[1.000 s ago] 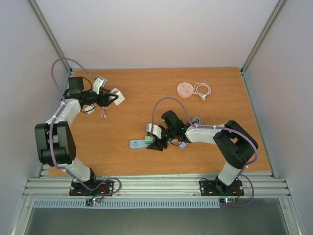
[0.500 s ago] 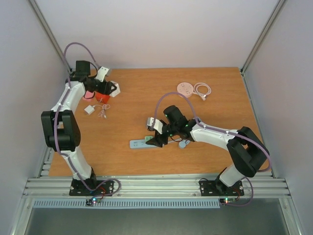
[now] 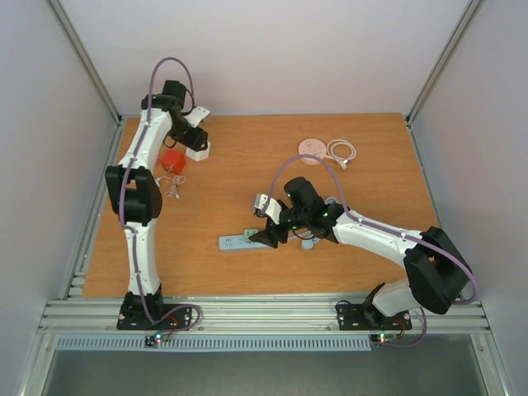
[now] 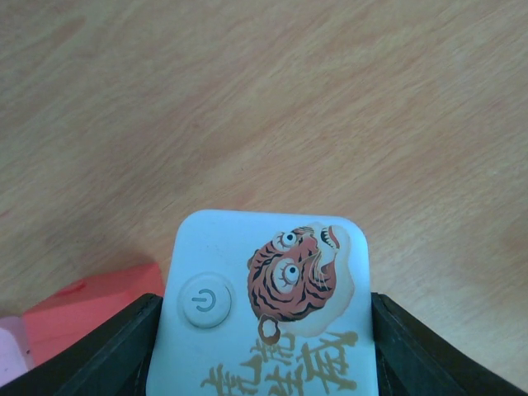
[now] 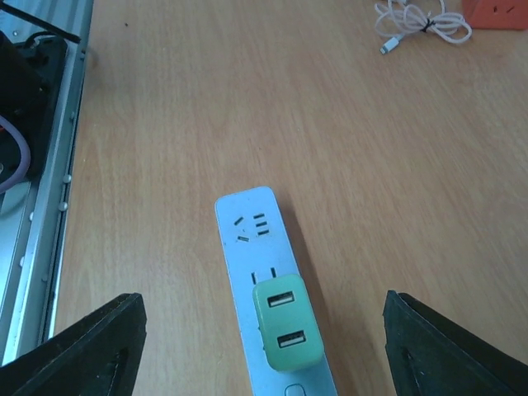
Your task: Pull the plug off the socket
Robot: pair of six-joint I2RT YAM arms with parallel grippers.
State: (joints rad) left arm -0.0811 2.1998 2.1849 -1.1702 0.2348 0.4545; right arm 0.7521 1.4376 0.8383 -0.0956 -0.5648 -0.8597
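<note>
**Right arm backing away from the plug, nothing pulled yet**

In the last second the left arm has shifted only a little, over the left part of the table point(image 3: 214, 198). That keeps the left gripper point(image 3: 191, 139) and its box point(image 4: 272, 272) well away from the work. The right arm has risen a little. Its right gripper point(image 3: 266, 237) now sits just beside the strip point(image 5: 246, 216), pointing along it. The strip has not shifted, and the green plug point(image 5: 285, 326) is still seated in it, at the end nearer the gripper. To my eye the right gripper is backing away from the plug and the pull itself not begun.

On the left, the jaws are closed onto the white tiger-print box, with a finger against each side. A red block point(image 3: 172, 159) lies just beside it. On the right, the jaws stand wide, with one finger point(image 5: 91, 346) out to either side of the strip. They touch nothing and hold nothing. I'd say they must come forward and narrow onto the plug's sides before any tug.
</note>
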